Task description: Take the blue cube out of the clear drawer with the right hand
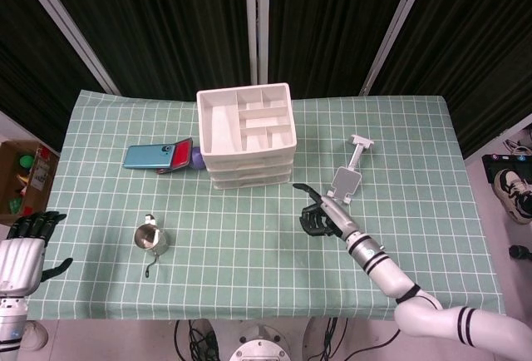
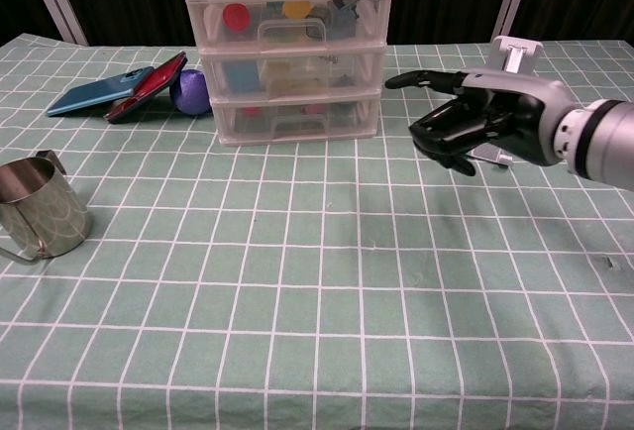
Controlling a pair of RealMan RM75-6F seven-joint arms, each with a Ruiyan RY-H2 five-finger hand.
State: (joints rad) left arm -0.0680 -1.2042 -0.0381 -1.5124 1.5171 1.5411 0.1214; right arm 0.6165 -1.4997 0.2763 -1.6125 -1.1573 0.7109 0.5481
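Observation:
The clear drawer unit (image 1: 247, 136) (image 2: 287, 49) stands at the back middle of the table, all its drawers pushed in. Through the middle drawer's front a blue block (image 2: 241, 76) shows, blurred by the plastic. My right hand (image 1: 320, 214) (image 2: 474, 121) hovers over the cloth to the right of the unit, in front of it. It holds nothing; one finger points toward the drawers and the others are loosely bent. My left hand (image 1: 21, 257) is off the table's lower left corner, fingers apart and empty.
A grey phone stand (image 1: 347, 180) (image 2: 513, 63) sits right behind my right hand. Two phones (image 1: 158, 155) (image 2: 119, 88) lean on a purple ball (image 2: 189, 92) left of the drawers. A metal cup (image 1: 151, 239) (image 2: 35, 207) stands at front left.

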